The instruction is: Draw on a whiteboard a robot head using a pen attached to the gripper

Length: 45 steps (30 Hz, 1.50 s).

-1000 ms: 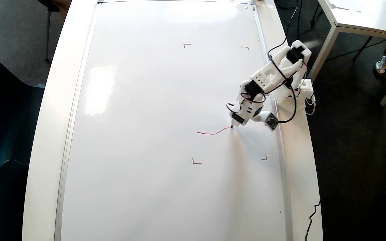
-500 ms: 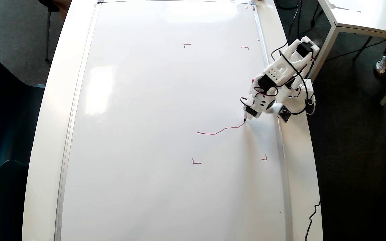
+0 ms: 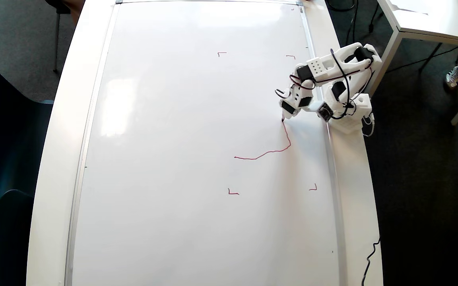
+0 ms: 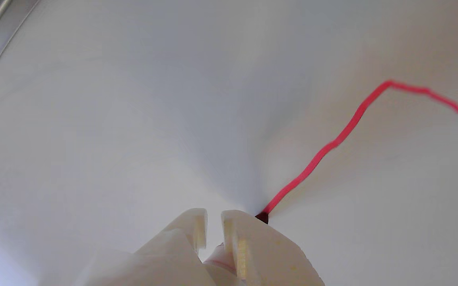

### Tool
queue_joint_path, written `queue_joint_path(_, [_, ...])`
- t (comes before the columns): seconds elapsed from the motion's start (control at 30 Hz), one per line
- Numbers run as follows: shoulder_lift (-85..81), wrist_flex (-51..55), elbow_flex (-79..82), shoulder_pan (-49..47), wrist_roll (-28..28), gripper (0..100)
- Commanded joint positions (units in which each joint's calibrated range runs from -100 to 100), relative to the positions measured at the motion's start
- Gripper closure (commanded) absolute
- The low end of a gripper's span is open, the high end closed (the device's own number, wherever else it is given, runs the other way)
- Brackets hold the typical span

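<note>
Close up in the wrist view, the hand [image 4: 214, 217] shows two pale plastic fingers [image 4: 249, 242] nearly together, only a narrow slot between them, and a bit of the pen [image 4: 218, 260] shows pinched in the slot; it grips the pen, whose dark tip [image 4: 262, 217] peeks out beside the right finger and touches the whiteboard [image 4: 133, 99]. From that tip a red line [image 4: 332, 143] runs up and to the right, bends, and leaves by the right edge. This is all there is so far of the robot head: an open, wobbly stroke, no closed outline. From overhead, the hand [image 3: 286, 113] sits near the board's right frame, pen tip [image 3: 282, 118] down at the top end of the stroke [image 3: 276, 151], which drops, turns and trails left. Four small red corner marks [image 3: 222, 53] lie spread around it on the board [image 3: 173, 159]. The arm's base [image 3: 352, 115] stands on the white worktop [image 3: 352, 198] just right of the frame. Farther off, a dark chair [image 3: 2, 159] stands at the left and another white table [image 3: 431, 20] at the upper right.
</note>
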Motion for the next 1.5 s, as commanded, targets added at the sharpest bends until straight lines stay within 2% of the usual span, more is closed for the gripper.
queue_joint_path(0.0, [0.4, 0.7, 1.0, 8.1, 3.8, 99])
queue_joint_path(0.43, [0.6, 0.7, 0.2, 31.5, 15.7, 99])
queue_joint_path(0.6, [2.0, -0.2, -0.9, 36.5, 18.7, 99])
queue_joint_path(1.03, [18.0, -0.1, -18.7, 36.6, 18.2, 99])
queue_joint_path(1.47, [32.8, 0.0, -40.6, 30.4, 13.5, 99])
